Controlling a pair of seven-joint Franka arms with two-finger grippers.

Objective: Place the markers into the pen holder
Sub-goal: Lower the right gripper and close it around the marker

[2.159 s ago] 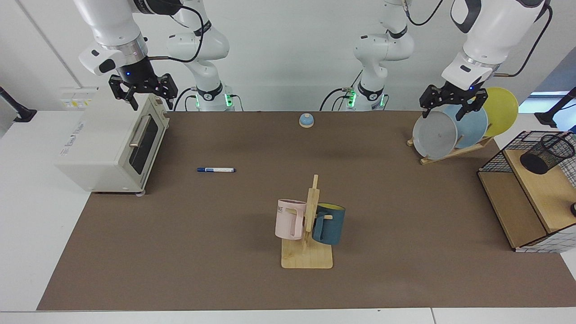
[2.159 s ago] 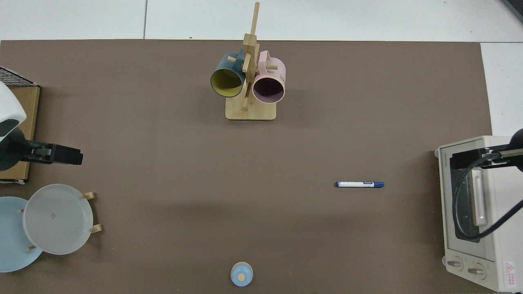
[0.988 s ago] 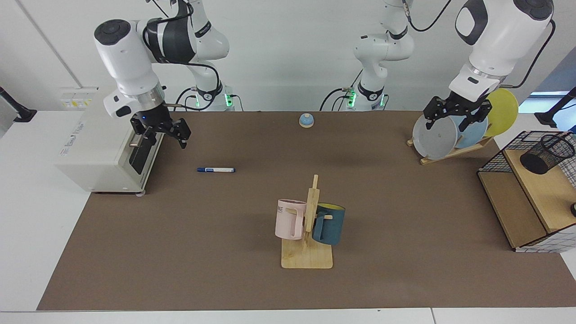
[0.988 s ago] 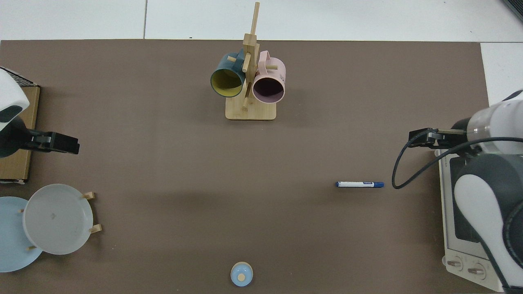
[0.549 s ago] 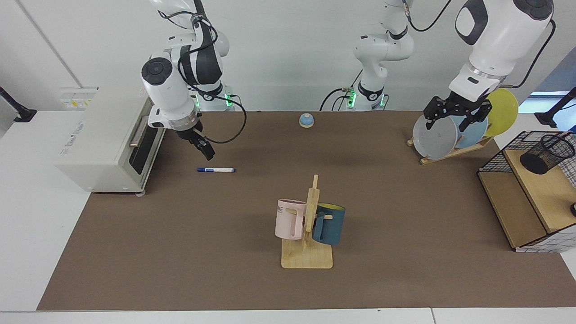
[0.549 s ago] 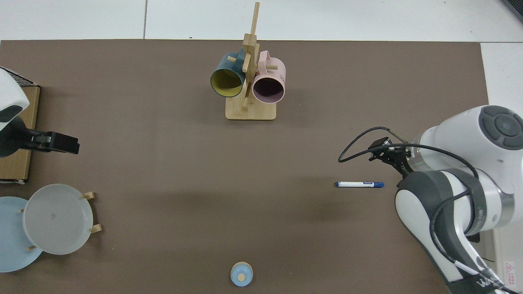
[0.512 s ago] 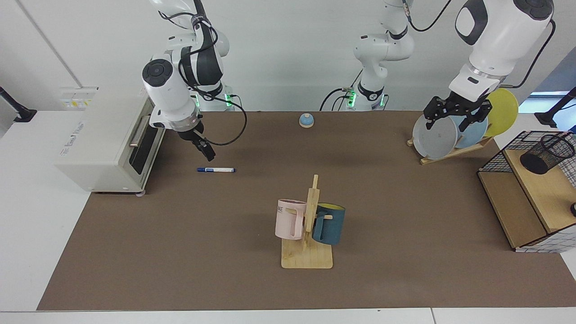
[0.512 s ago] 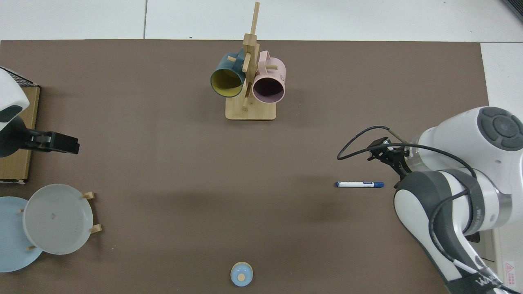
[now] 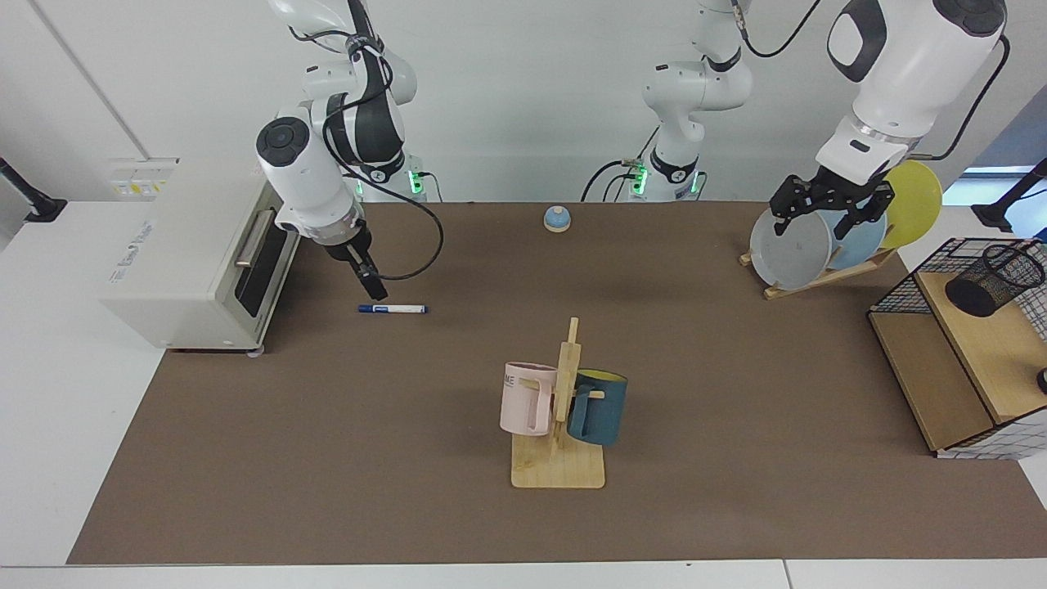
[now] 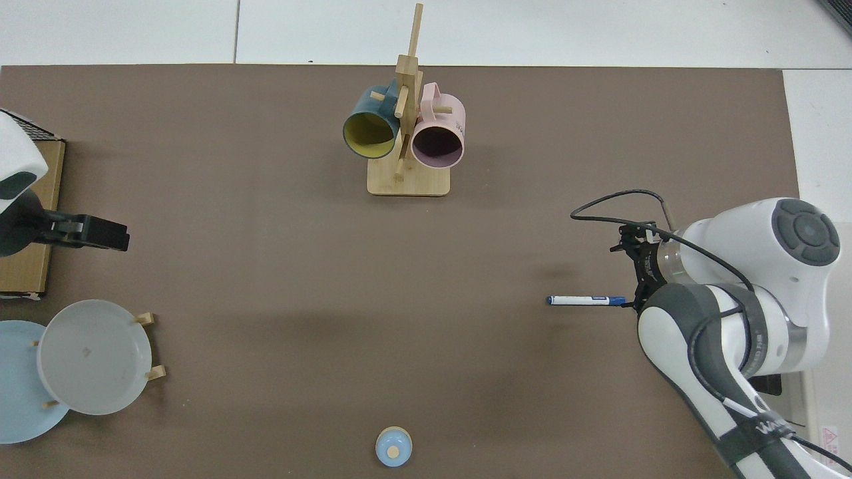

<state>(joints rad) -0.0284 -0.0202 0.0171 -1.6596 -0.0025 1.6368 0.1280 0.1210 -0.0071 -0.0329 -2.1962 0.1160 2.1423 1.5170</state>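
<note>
Brown matting covers the surface (image 9: 343, 458), and on it the marker (image 9: 393, 308) lies flat, dark cap pointing toward the toaster oven (image 9: 196, 262), nothing gripping it. So the job has barely begun: the marker is not yet picked up, and all the carrying is left.

The right gripper (image 9: 376, 290) hangs tilted above the capped end of the marker; from across the table I see it edge-on, and from above it is partly tucked under the arm's wrist, but its jaws can be seen spread wide. It looks apart from the marker, by a clear gap.

The pen holder (image 9: 994, 280) sits far off at the other end of the surface, leaning on the upper wooden shelf of the wire basket (image 9: 900, 290), its mouth turned up and outward. I can make out no marker inside it.

The left gripper (image 9: 826, 214) waits by the plate rack (image 9: 818, 274), its jaws spread and empty, hovering in front of the grey plate (image 9: 789, 245).

By my reckoning what remains is the grasp, the lift, the long trip across past the mug stand (image 9: 560, 409), and the drop into the holder, possibly with a handover, since the holder stands on the left arm's side.
</note>
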